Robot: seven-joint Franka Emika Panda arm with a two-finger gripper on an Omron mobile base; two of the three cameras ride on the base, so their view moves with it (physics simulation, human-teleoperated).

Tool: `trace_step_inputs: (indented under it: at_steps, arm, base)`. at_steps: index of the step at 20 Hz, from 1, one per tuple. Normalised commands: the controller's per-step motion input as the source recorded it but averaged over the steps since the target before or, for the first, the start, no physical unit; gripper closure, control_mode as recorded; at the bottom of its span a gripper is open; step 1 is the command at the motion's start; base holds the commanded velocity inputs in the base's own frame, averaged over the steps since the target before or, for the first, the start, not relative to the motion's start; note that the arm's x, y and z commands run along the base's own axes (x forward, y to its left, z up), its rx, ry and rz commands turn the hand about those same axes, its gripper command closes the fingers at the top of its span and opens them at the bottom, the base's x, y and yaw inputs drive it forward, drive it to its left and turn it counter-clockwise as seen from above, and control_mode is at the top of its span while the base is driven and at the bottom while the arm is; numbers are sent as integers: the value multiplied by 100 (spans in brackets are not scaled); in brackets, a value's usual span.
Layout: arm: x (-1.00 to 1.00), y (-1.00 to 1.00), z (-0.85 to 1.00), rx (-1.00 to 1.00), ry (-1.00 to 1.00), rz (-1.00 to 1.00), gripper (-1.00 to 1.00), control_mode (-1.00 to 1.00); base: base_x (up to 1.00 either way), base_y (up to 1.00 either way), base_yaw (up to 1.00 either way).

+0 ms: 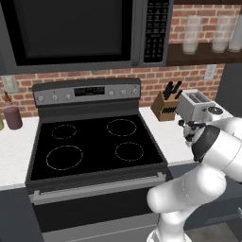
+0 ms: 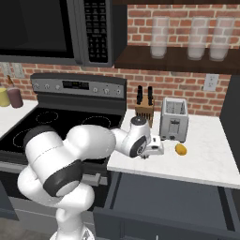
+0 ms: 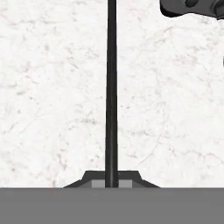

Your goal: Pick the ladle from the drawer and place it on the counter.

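Pincer [image 3: 111, 181] tips sit close together with the thin black handle of the ladle [image 3: 111, 87] pinched between them, so the pincer is holding the ladle. From the hand view, the handle runs straight away from the tips over the white speckled counter [image 3: 52, 87], and I cannot tell if it touches the stone. A dark grey thing [image 3: 192, 8] shows at the top right corner there, and I cannot tell what it is. From the right base view, the white arm reaches across the front part of the counter to the right of the stove [image 1: 94, 142], and the hand is low over the stone. Below the counter edge, a dark drawer [image 2: 164, 197] is pulled open. A small yellow thing [image 2: 180, 149] lies on the counter just beside the hand. Just behind the hand stands a silver toaster [image 2: 174, 119], and next to it is a brown knife block [image 2: 144, 105] with black handles sticking up. A dark red bottle [image 1: 12, 116] stands far off on the counter on the other side of the stove. Behind it all is a red brick wall [image 2: 187, 89]. Up high there is a black microwave [image 1: 71, 28] over the stove and a dark shelf [image 2: 187, 60] with three see-through jars [image 2: 159, 37].
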Motion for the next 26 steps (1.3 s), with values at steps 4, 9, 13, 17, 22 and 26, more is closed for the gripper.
trace_step_inputs:
  at_steps: [4, 9, 13, 17, 22, 26]
  arm:
    - [19, 0, -17, 0, 0, 0, 100, -100]
    - [20, 0, -24, 0, 0, 0, 100, -100]
    - [28, 0, -25, 0, 0, 0, 100, -100]
    - [26, 0, -13, 0, 0, 0, 100, -100]
    - [17, 0, -3, 0, 0, 0, 100, -100]
    - [6, 0, 0, 0, 0, 0, -100, -100]
  base:
    - [0, 0, 0]
    - [0, 0, 0]
    - [0, 0, 0]
    - [0, 0, 0]
    - [0, 0, 0]
    - [0, 0, 0]
